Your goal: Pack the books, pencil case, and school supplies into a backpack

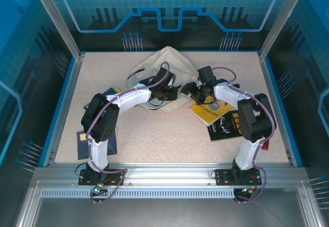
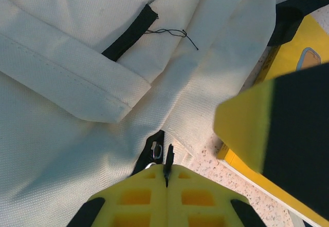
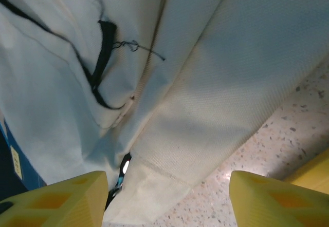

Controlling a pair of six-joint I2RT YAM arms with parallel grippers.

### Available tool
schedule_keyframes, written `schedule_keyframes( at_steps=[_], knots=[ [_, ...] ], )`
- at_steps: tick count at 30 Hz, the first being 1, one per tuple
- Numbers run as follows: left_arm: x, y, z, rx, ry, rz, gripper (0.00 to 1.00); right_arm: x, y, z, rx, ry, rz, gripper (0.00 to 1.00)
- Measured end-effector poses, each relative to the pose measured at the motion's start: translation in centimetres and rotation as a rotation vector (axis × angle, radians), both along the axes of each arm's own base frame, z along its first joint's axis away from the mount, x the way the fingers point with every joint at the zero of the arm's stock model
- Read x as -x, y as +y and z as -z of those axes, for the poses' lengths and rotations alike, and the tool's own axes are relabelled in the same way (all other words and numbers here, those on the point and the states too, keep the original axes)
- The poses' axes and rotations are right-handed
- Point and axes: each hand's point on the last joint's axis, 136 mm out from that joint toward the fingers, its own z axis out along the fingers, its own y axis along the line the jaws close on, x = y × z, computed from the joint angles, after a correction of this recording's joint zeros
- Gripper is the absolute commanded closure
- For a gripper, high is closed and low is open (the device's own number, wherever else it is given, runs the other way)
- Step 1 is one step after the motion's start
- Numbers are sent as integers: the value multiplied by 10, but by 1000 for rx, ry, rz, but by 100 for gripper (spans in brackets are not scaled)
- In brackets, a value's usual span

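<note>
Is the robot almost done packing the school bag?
Not yet, it's just starting. Done: nothing looks packed. The yellow book and black book lie on the table outside the backpack. In hand: the left gripper is shut on what looks like the zipper pull, while the right gripper is open over the fabric. Left: unzip it and put everything in.
</note>
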Motion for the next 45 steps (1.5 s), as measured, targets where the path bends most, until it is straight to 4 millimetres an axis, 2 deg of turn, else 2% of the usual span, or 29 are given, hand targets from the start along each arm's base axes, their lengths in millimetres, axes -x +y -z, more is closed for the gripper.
schedule_keyframes(
  at_steps=[8,17,20,25,30,34,37,41,43,45],
  knots=[
    [4,2,8,-3,13,3,100,-15,4,26,12,76,37,48],
    [9,7,18,-22,29,-2,100,-18,3,46,48,113,35,88],
    [11,15,21,-48,27,-20,100,-19,0,48,79,111,38,93],
    [21,43,26,-99,44,-66,100,-19,-5,49,142,102,42,100],
    [29,74,21,-129,50,-111,100,-23,-13,48,201,89,50,100],
    [38,86,19,-138,48,-103,100,-25,-15,48,224,76,38,99],
    [43,82,21,-118,64,-72,100,-25,-13,46,219,62,13,84],
    [48,69,18,-56,80,-23,100,-18,1,30,165,30,-30,51],
    [49,61,14,-21,78,2,100,-8,16,15,132,14,-59,46],
    [50,54,11,9,74,25,100,2,36,0,98,-6,-93,45]
  ],
)
